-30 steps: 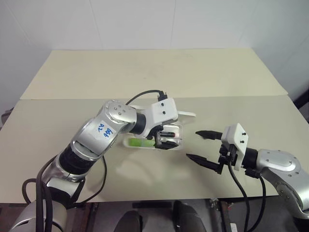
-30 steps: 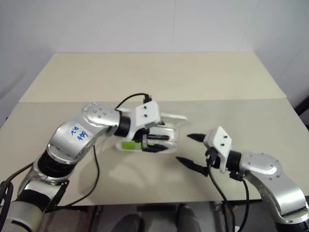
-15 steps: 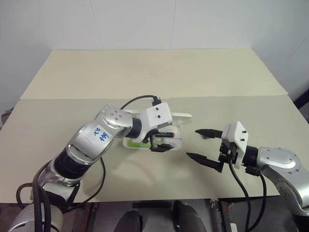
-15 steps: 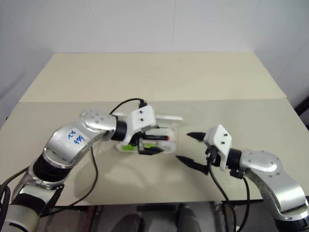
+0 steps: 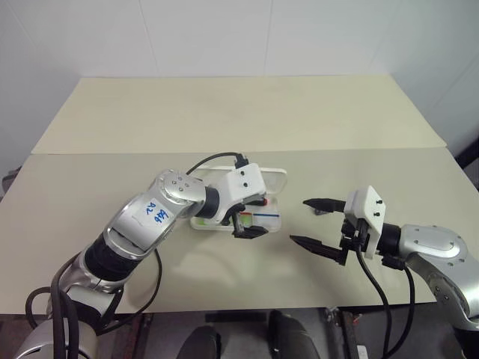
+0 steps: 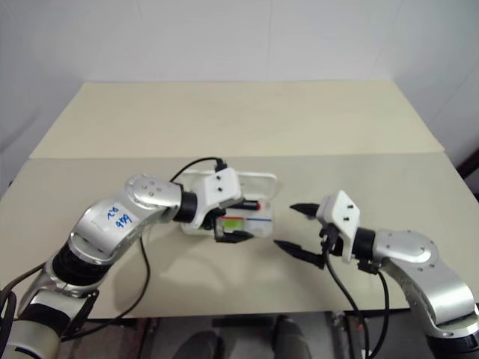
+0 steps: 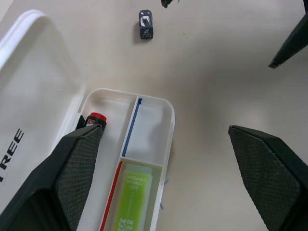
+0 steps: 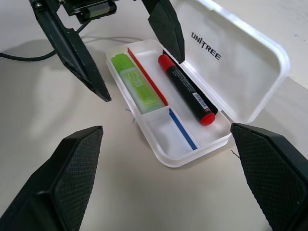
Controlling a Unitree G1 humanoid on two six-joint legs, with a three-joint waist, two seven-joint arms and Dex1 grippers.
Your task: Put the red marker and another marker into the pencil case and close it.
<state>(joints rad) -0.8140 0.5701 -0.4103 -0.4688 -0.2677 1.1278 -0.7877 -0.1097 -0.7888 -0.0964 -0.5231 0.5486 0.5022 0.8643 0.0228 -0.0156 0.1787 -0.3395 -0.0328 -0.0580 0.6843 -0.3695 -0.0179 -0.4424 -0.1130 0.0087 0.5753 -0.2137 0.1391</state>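
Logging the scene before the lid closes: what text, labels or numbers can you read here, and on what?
"UNITREE": dark letters on the open lid of the pencil case.
Blue handwriting on a white sticker on the left forearm: not clearly readable.
Print on the green highlighter, on the red marker label, and on the small dark object: too small to read.

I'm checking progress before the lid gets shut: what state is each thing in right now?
pencil case: open, lid tilted back.
red marker: lying in the case's long compartment.
green highlighter: lying in a compartment beside it.
left claw: open, empty, over the case.
right claw: open, empty, beside the case.
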